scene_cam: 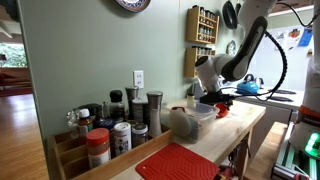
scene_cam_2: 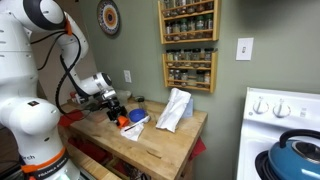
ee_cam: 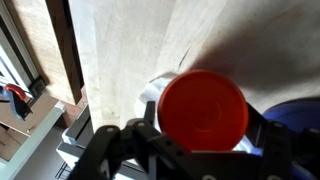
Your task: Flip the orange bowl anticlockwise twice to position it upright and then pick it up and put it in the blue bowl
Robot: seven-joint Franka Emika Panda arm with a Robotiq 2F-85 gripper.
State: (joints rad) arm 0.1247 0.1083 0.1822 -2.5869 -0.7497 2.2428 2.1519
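Fingers [ee_cam: 135, 150] stand spread either side of the orange bowl [ee_cam: 203, 112], apparently not pinching it. It rests on the wooden counter [ee_cam: 120, 50], open side toward the wrist, with the blue bowl [ee_cam: 300, 118] just right, likely straddled for another flip

Lighting: soft, even indoor light in both exterior views; daylight enters by a window [scene_cam: 10, 48] well away from the gripper [scene_cam: 205, 94].
Shadow: broad and soft-edged on the wooden counter [ee_cam: 120, 60], just beyond the gripper in the wrist view.
Colour: orange bowl [ee_cam: 203, 112] evenly lit, saturated.
Sharpness: all views coarse; gripper fingers [ee_cam: 120, 152] blurred.
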